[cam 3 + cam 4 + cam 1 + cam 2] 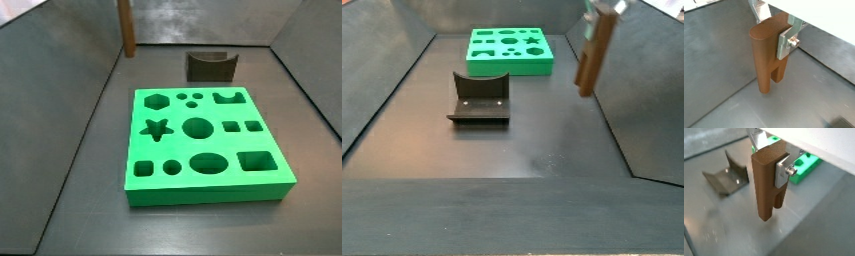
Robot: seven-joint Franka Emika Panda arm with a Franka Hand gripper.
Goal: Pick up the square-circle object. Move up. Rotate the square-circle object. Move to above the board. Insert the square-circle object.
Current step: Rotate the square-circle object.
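My gripper [774, 30] is shut on the square-circle object [764, 60], a brown flat slab that hangs upright with its two prongs pointing down, clear of the grey floor. Both wrist views show it, with a silver finger [783, 170] clamped on each broad face near its top end. In a side view the slab [591, 55] hangs near the right wall, the gripper [605, 8] just at the frame's top edge. In a side view [127, 28] the slab is at the top edge, left of centre, and the gripper is out of frame. The green board [201, 190] lies flat on the floor, apart from the slab.
The dark fixture [210, 66] stands on the floor just beyond the board's far edge; it also shows in a side view [478, 100] and a wrist view [725, 175]. Grey sloping walls [629, 110] enclose the floor on all sides.
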